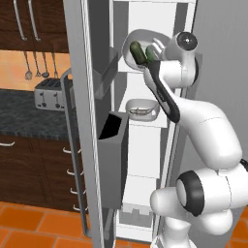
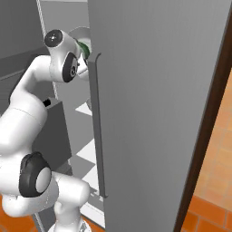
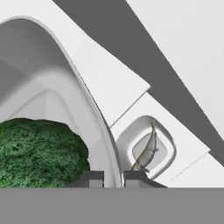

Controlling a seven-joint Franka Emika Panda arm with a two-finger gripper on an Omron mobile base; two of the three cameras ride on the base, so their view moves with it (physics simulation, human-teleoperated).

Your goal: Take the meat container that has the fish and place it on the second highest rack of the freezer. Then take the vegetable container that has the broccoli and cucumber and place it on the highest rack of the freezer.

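My gripper [image 3: 113, 178] is shut on the rim of the vegetable container [image 3: 52, 100], whose wall runs between the two fingertips. The container [image 1: 143, 46] hangs tilted inside the open freezer [image 1: 145, 145], just above a white rack [image 1: 127, 71]. Its broccoli [image 3: 39, 153] lies close to the fingers, and the cucumber [image 1: 137, 51] shows beside the broccoli [image 1: 151, 52]. One rack lower sits the meat container [image 1: 142, 109], upright, with the fish [image 3: 148, 151] lying in it. A bit of green broccoli [image 2: 84, 47] peeks past the arm in the right base view.
The freezer's open door [image 1: 80, 121] stands at the left with dark bins [image 1: 114, 160] on its inner side. A closed grey door [image 2: 149, 113] with a long bar handle [image 2: 97, 127] is at the right. A toaster [image 1: 48, 94] sits on the dark counter [image 1: 19, 116].
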